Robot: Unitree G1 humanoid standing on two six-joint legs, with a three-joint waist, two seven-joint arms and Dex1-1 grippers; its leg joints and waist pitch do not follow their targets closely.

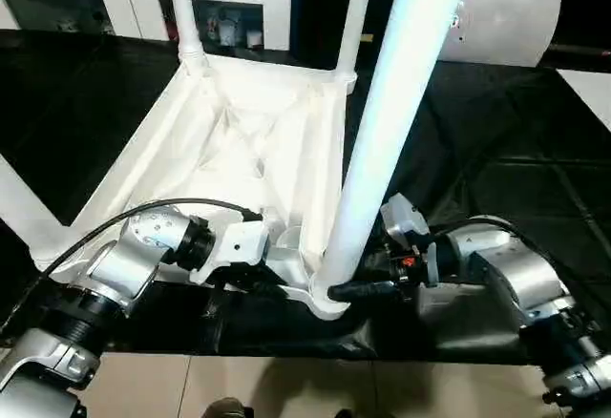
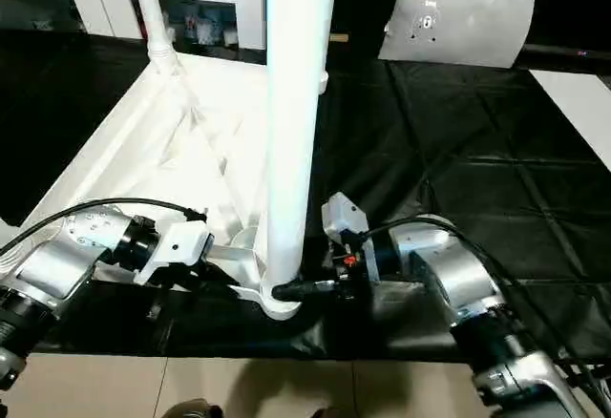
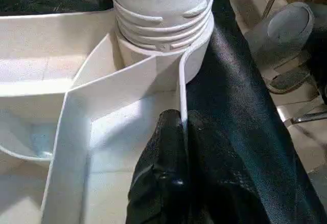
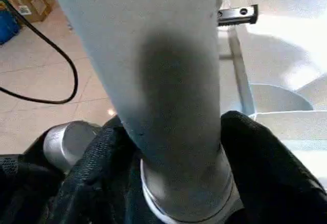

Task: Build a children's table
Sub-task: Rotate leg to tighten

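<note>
While upturned on the black-covered counter (image 1: pixel 496 179):
Table top (image 1: pixel 239 141): ribbed underside up.
Near-right leg (image 1: pixel 382 141): standing in socket; smooth, stiff, probably light; grip low.
Right gripper (image 2: pixel 310 287): closed around leg base.
Left gripper (image 3: pixel 176 183): pinching rim wall (image 3: pixel 181 88).

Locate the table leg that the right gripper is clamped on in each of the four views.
Left eye view: table leg, right of centre, rising from the near corner.
Right eye view: centre.
Left wrist view: its threaded base, top centre.
Right wrist view: centre, between black fingers.
Shared landmark: the near corner socket.
</note>
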